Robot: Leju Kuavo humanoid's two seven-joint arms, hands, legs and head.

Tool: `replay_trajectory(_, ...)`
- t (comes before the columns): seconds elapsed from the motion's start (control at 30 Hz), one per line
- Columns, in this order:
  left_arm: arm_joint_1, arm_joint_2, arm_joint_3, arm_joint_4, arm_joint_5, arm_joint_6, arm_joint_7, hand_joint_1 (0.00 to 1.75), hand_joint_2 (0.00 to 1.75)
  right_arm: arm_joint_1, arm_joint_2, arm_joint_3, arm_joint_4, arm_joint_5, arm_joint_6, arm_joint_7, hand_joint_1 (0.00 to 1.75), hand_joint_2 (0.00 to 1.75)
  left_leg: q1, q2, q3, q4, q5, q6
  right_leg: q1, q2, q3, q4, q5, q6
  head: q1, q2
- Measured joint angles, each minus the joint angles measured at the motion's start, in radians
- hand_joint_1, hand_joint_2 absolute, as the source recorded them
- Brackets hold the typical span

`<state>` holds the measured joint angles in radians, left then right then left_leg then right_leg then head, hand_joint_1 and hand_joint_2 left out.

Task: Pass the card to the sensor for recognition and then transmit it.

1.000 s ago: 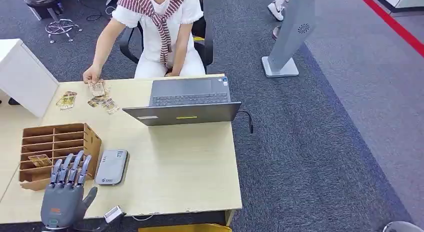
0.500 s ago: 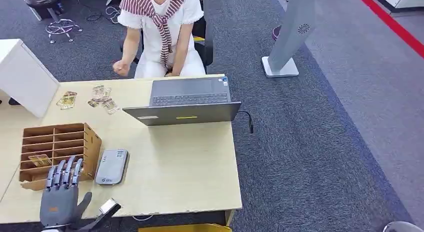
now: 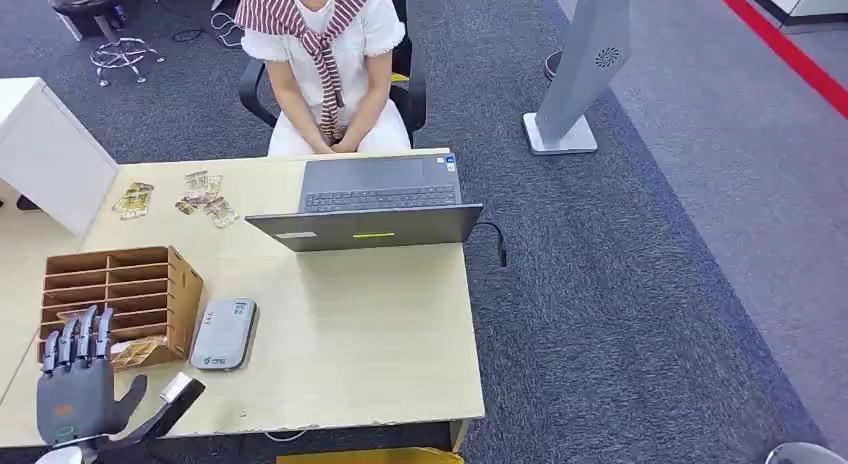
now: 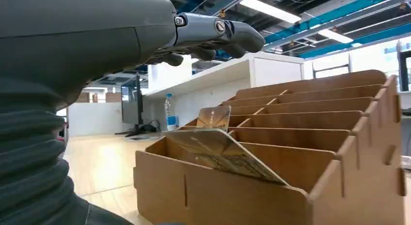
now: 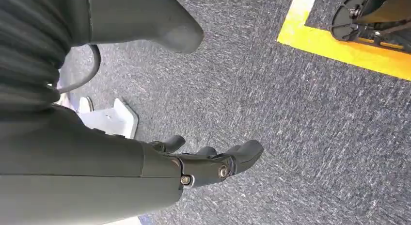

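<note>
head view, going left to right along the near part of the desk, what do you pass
Left hand → wooden card organizer → grey sensor → bare desk top → carpet.

No text can be read with certainty. Small markings are seen on the grey sensor near the table's front edge and on a sticker at the laptop's right corner, but they are too small to be made out.
</note>
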<state>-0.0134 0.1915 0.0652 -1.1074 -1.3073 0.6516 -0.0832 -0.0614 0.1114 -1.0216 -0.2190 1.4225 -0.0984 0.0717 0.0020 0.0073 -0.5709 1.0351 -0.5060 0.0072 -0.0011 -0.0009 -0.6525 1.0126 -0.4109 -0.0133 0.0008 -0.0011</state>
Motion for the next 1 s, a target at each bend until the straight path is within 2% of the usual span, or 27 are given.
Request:
replay_trajectory(0.3, -0.007, 0.003, 0.011, -0.026, 0.001, -0.03, 0.0, 0.0, 1.75, 0.0, -0.001, 0.002, 0.0, 0.002, 0.004, 0.0, 0.0, 1.75, 0.0, 0.0, 0.0, 0.0, 0.0, 0.0, 0.0, 0.0, 0.0, 0.0, 0.0, 0.0, 0.0, 0.0)
replay_trajectory(0.8, -0.008, 0.007, 0.011, -0.036, 0.008, -0.031, -0.006, 0.0, 1.75, 0.0, -0.001, 0.003, 0.0, 0.003, 0.005, 0.0, 0.0, 1.75, 0.0, 0.0, 0.0, 0.0, 0.0, 0.0, 0.0, 0.0, 0.0, 0.0, 0.0, 0.0, 0.0, 0.0)
replay_trajectory(0.83, -0.008, 0.007, 0.011, -0.036, 0.008, -0.031, -0.006, 0.42, 1.75, 0.0, -0.001, 0.003, 0.0, 0.003, 0.005, 0.0, 0.0, 1.75, 0.0, 0.0, 0.0, 0.0, 0.0, 0.0, 0.0, 0.0, 0.0, 0.0, 0.0, 0.0, 0.0, 0.0)
replay_trajectory(0.87, -0.008, 0.007, 0.011, -0.036, 0.008, -0.031, -0.008, 1.75, 1.75, 0.0, -0.001, 0.003, 0.0, 0.003, 0.005, 0.0, 0.0, 1.75, 0.0, 0.0, 0.0, 0.0, 0.0, 0.0, 0.0, 0.0, 0.0, 0.0, 0.0, 0.0, 0.0, 0.0)
replay_trajectory(1.0, -0.008, 0.007, 0.011, -0.036, 0.007, -0.039, -0.01, 1.75, 1.75, 0.0, -0.001, 0.003, 0.0, 0.003, 0.005, 0.0, 0.0, 1.75, 0.0, 0.0, 0.0, 0.0, 0.0, 0.0, 0.0, 0.0, 0.0, 0.0, 0.0, 0.0, 0.0, 0.0)
